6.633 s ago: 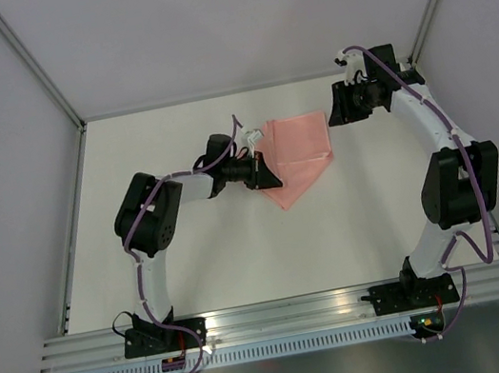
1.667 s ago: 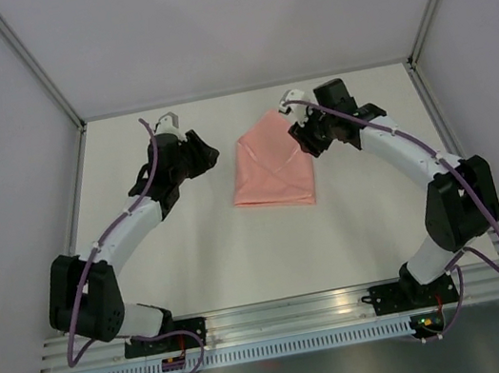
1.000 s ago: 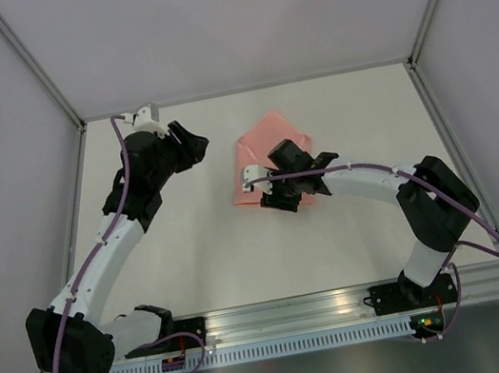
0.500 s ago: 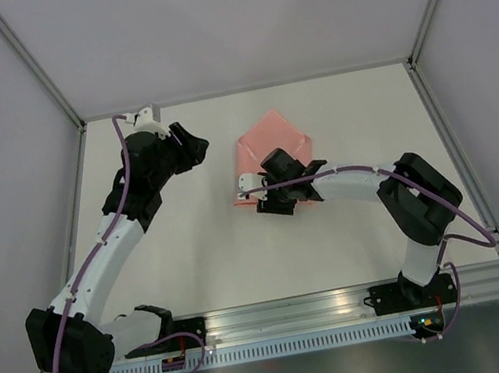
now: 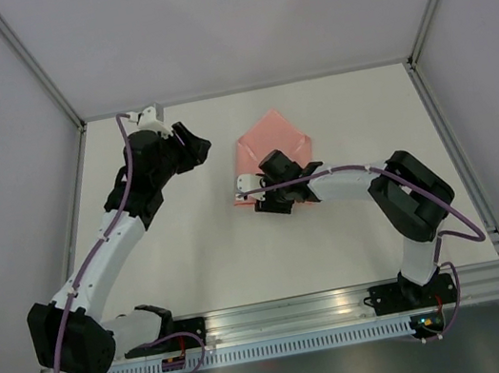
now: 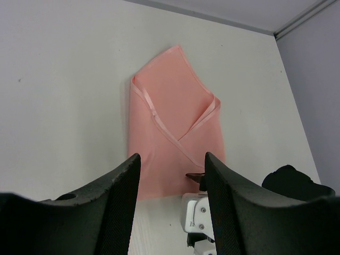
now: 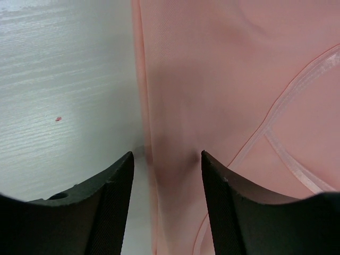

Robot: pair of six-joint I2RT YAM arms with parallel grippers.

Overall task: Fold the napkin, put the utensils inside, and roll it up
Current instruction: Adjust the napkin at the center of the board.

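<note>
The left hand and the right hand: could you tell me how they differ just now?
The right hand straddles the napkin's near left edge with its fingers; the left hand is over bare table, left of the napkin and apart from it. The right hand sits low at the cloth; the left hand is raised higher. Both are open and hold nothing.
</note>
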